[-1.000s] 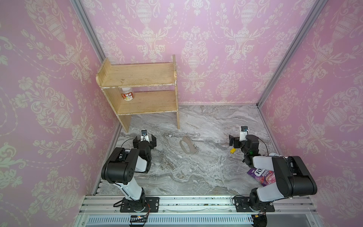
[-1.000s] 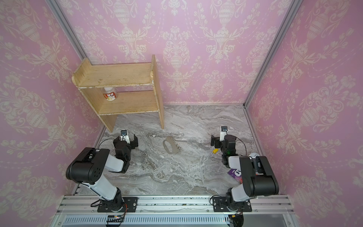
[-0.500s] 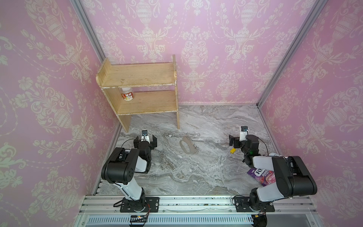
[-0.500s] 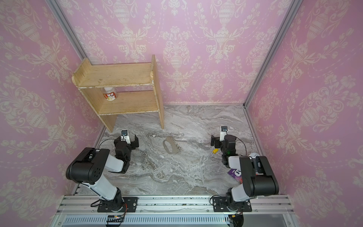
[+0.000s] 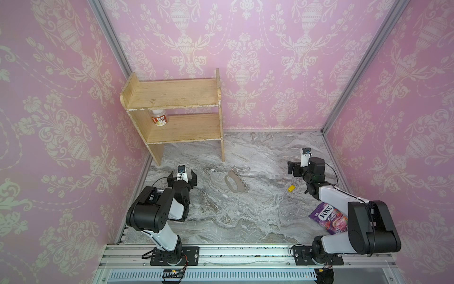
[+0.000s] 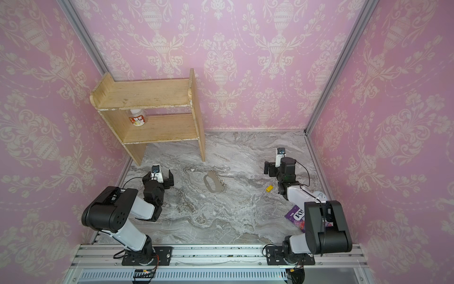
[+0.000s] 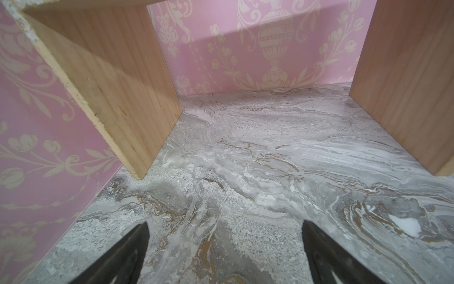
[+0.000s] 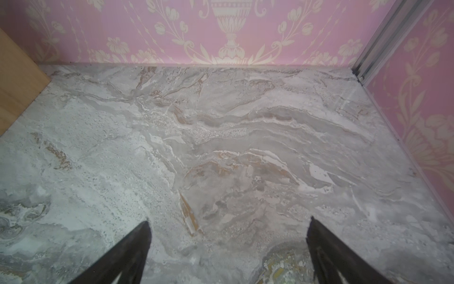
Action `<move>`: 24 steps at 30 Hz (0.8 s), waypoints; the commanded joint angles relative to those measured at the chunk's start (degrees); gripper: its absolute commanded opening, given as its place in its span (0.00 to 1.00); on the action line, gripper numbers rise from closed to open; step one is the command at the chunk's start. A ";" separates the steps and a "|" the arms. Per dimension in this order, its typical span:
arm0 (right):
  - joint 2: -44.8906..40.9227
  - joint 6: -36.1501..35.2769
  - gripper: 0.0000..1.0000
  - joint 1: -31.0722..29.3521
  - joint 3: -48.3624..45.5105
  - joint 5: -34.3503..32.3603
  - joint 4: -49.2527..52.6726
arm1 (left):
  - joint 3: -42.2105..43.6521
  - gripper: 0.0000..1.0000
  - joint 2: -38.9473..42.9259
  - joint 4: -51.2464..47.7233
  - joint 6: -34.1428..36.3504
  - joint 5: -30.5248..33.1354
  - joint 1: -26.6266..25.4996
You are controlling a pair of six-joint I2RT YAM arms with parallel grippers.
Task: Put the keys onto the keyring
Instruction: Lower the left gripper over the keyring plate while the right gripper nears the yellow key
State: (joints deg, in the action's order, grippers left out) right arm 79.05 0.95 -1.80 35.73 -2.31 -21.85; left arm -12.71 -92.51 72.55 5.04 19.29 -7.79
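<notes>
Standing in the back-left corner of the marble table (image 5: 233,221), a wooden shelf (image 5: 177,98) carries a small red-labelled jar (image 5: 159,118) on its lower board. A purple sweets packet (image 5: 324,216) lies near the front right, partly hidden under the right arm in both top views. The keyring (image 5: 234,182), a flat grey fob with a chain (image 5: 245,186) along one edge, lies near the table's middle, in front of the shelf's right leg. The keys (image 5: 291,188), one tiny yellow tag, lie on the table well apart from the keyring, to its right and just beside the right arm. Only bare marble lies between them.

The left end effector (image 7: 224,221) is spread wide and empty, low over the table and facing the gap between the shelf's legs. The right end effector (image 8: 229,219) is likewise spread wide and empty, pointing at the back wall. Its wrist view shows only bare marble between the dark fingers (image 8: 137,246).
</notes>
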 commanded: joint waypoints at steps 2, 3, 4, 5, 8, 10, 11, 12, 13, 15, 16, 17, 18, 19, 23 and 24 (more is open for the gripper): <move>-4.17 1.92 1.00 -2.90 4.47 -5.03 15.40 | -4.84 0.99 10.43 -15.24 6.28 4.15 -4.61; -4.62 2.43 1.00 -3.64 5.93 -5.75 18.84 | -6.79 1.00 13.14 -21.07 5.93 4.07 -5.38; -5.22 3.14 1.00 -4.43 7.42 -5.87 21.51 | -8.85 1.00 16.01 -27.23 3.86 2.83 -5.64; -5.74 3.89 1.00 -4.96 8.53 -6.10 23.79 | -10.78 0.99 18.26 -33.15 2.11 0.35 -5.70; -7.74 6.62 1.00 -6.65 12.33 -6.52 32.14 | -17.54 0.99 23.10 -51.04 -3.65 -3.43 -8.32; -9.41 8.60 1.00 -7.41 14.34 -6.70 37.61 | -21.24 0.99 24.66 -60.62 -6.42 -3.63 -11.36; -10.12 9.41 1.00 -7.51 15.04 -6.51 39.68 | -22.81 0.99 24.83 -64.43 -8.30 -3.87 -12.61; -10.92 10.44 1.00 -7.60 15.77 -5.92 42.11 | -24.37 0.99 24.73 -68.49 -10.38 -5.55 -13.59; -11.63 11.19 1.00 -7.69 16.40 -4.85 44.18 | -25.98 0.99 24.09 -72.08 -12.59 -7.16 -14.53; -12.78 12.36 1.00 -7.91 17.41 -3.24 47.49 | -28.78 0.99 21.42 -78.45 -16.68 -10.41 -16.02; -13.26 12.87 1.00 -8.04 17.93 -2.31 49.05 | -31.86 0.98 19.21 -81.81 -18.59 -12.55 -16.72; -13.60 13.29 1.00 -8.24 18.33 -1.97 50.25 | -33.87 0.97 17.56 -85.54 -19.73 -14.25 -17.32; -13.97 13.62 1.00 -8.46 18.87 -1.59 51.68 | -36.42 0.97 14.69 -89.51 -21.49 -15.09 -18.10; -14.38 13.79 1.00 -8.69 19.22 -1.37 52.85 | -39.01 0.95 12.02 -93.42 -23.05 -15.69 -18.74; -16.24 14.25 1.00 -9.17 20.17 -0.97 55.38 | -48.42 0.89 2.83 -105.41 -27.66 -17.14 -19.90; -16.78 14.34 1.00 -9.25 20.17 -0.78 55.51 | -50.32 0.88 0.81 -107.02 -28.54 -17.24 -20.38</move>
State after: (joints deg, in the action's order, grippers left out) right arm 64.25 13.56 -10.66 54.00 -4.29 29.10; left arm -58.72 -88.64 -20.10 -17.39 5.10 -27.35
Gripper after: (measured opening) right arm 0.996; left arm 0.883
